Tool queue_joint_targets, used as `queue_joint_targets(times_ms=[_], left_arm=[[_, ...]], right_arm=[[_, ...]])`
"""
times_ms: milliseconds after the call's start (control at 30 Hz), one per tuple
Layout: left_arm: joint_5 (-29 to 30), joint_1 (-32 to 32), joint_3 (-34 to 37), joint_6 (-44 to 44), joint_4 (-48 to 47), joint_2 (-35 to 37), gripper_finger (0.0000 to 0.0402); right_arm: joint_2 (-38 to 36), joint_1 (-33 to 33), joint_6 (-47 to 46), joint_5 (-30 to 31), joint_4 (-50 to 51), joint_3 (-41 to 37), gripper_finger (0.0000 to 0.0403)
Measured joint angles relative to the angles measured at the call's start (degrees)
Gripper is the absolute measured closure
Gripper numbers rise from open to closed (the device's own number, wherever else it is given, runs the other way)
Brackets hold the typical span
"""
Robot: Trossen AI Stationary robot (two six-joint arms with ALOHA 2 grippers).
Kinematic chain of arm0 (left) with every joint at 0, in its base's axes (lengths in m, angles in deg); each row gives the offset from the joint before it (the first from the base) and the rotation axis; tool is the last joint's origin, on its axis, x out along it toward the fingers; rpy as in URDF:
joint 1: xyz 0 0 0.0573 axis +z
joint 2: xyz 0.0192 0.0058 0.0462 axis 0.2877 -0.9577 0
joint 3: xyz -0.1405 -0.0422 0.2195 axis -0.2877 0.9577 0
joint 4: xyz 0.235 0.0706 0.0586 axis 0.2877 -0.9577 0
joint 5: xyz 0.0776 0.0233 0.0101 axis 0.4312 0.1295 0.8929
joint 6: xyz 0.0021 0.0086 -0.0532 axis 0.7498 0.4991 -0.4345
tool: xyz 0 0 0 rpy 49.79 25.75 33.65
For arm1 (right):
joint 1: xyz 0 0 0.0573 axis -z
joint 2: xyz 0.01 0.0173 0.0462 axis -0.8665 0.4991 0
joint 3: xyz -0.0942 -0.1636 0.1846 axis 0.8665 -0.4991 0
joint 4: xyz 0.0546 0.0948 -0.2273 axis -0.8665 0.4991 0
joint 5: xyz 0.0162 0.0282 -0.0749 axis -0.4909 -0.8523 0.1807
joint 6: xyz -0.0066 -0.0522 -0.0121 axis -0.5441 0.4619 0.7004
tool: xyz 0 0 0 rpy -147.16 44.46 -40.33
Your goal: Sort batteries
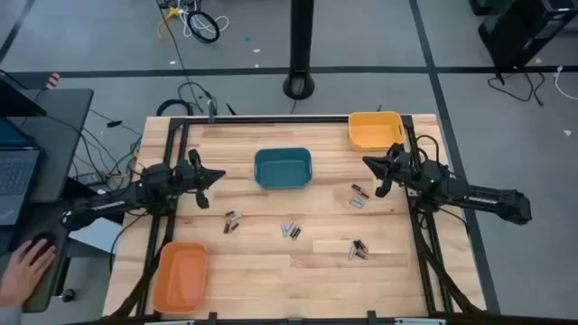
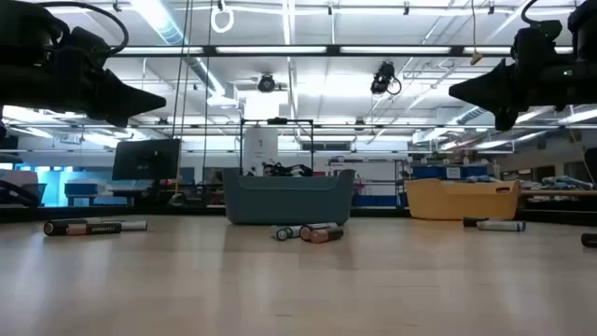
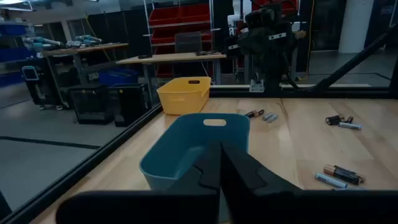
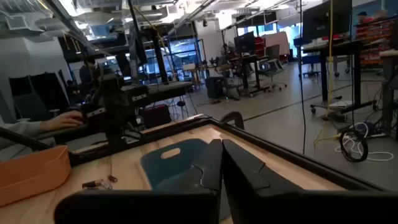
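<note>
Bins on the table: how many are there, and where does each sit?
3. The teal bin sits at the far middle of the table, the yellow bin at the far right corner, and the orange bin at the near left corner. None appears hidden.

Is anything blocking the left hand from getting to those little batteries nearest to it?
Nothing visible. The left hand, shut and empty, hovers over bare wood, and the nearest batteries lie in the open just in front. The teal bin sits off to the side.
</note>
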Motion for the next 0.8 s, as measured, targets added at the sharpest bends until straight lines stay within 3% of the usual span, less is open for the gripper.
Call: queue_joint_targets(times_ms=[800], left_arm=[[0.0, 0.0, 0.0, 0.0, 0.0, 0.0, 0.0389]], right_arm=[[0.0, 0.0, 0.0, 0.0, 0.0, 0.0, 0.038]])
